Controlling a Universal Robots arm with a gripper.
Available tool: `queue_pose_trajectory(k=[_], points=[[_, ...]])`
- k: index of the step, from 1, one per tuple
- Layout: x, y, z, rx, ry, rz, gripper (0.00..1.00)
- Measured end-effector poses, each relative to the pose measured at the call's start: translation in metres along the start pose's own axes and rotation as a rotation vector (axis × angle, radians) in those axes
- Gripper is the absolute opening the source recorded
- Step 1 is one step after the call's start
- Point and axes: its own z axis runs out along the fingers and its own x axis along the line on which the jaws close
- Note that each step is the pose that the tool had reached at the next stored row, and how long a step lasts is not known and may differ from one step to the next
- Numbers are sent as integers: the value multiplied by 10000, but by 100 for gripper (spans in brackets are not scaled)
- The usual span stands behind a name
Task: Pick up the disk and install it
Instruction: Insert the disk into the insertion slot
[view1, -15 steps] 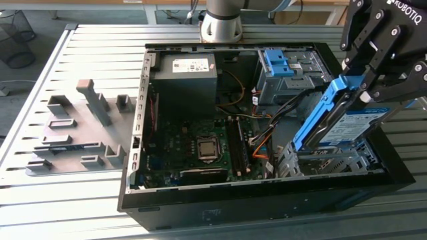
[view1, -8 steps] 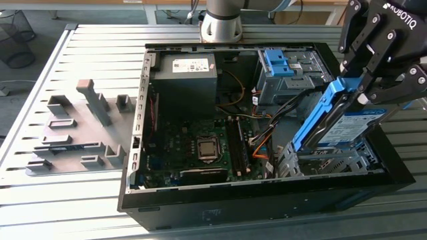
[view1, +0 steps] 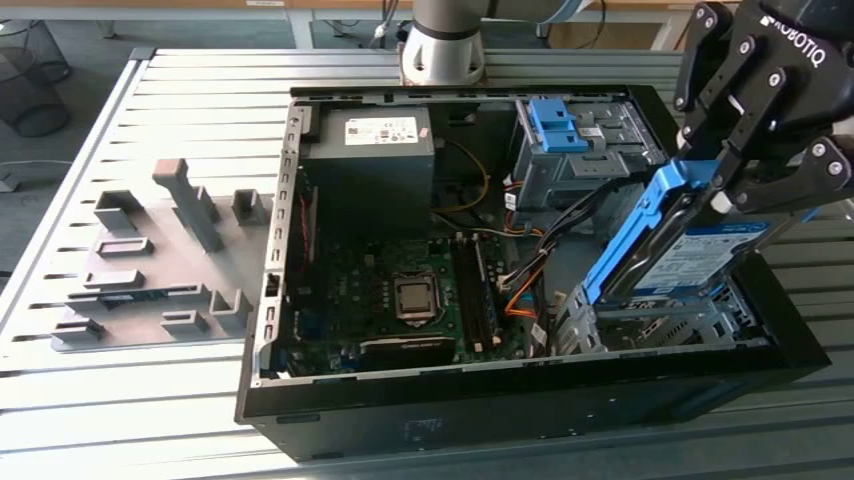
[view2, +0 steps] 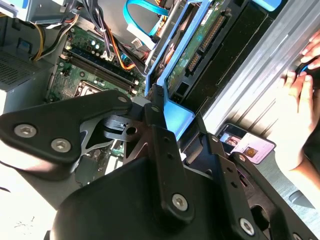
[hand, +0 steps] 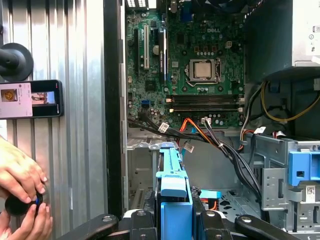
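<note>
One item held: the disk (view1: 694, 262), a silver drive with a white-and-blue label and blue side rails.
Hand state: the hand (view1: 727, 198) is closed on the disk's upper end, fingers clamped across the blue rails.
Location: inside the open computer case (view1: 534, 385), toward the exterior view's right. The disk is steeply tilted, its lower end at the mouth of the grey drive cage (view1: 654, 325). Contact with the cage cannot be told.
Step, as judged: seating the disk in the cage; not yet home.
Handling: square the rails to the cage's guides before any pressure, since the present tilt looks likely to jam a corner. Push along the guides, gently, without twist.
Hazard, cables: the orange and black cables (view1: 527, 290) lie just beside the cage and should stay out from under the drive.
Hazard, board: the green circuit board (view2: 200, 45) on the disk's underside is bare; avoid scraping it on sheet metal.
Bystander: a person (hand: 20, 175) handles a small black object over the counter (hand: 75, 150) beside the case, apart from the hand.
</note>
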Motion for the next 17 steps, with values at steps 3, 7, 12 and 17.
queue_pose_trajectory(k=[3,7,12,17], points=[[1,0,14,0,-1,11,36],[2,1,19,0,6,35,36],[2,-2,-1,-2,10,118,36],[4,-3,5,-2,14,211,36]])
